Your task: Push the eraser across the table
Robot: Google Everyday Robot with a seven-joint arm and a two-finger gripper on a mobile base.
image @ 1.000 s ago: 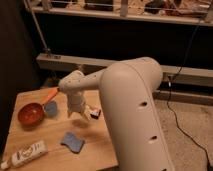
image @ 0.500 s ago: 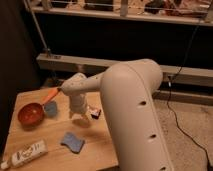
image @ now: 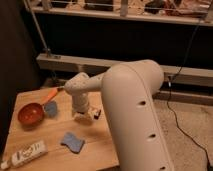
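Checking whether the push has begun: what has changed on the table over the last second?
The gripper has edged slightly right and down toward the eraser and is now right beside it; whether they touch cannot be told. The eraser shows no clear shift on the table. The blue sponge, red bowl and white tube stayed put.

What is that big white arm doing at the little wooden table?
A robot arm reaches down over the table. Its gripper sits low at the tabletop, right beside the small eraser, seemingly placed to push it. A red bowl, a blue sponge and a white tube lie nearby, apart from the gripper.
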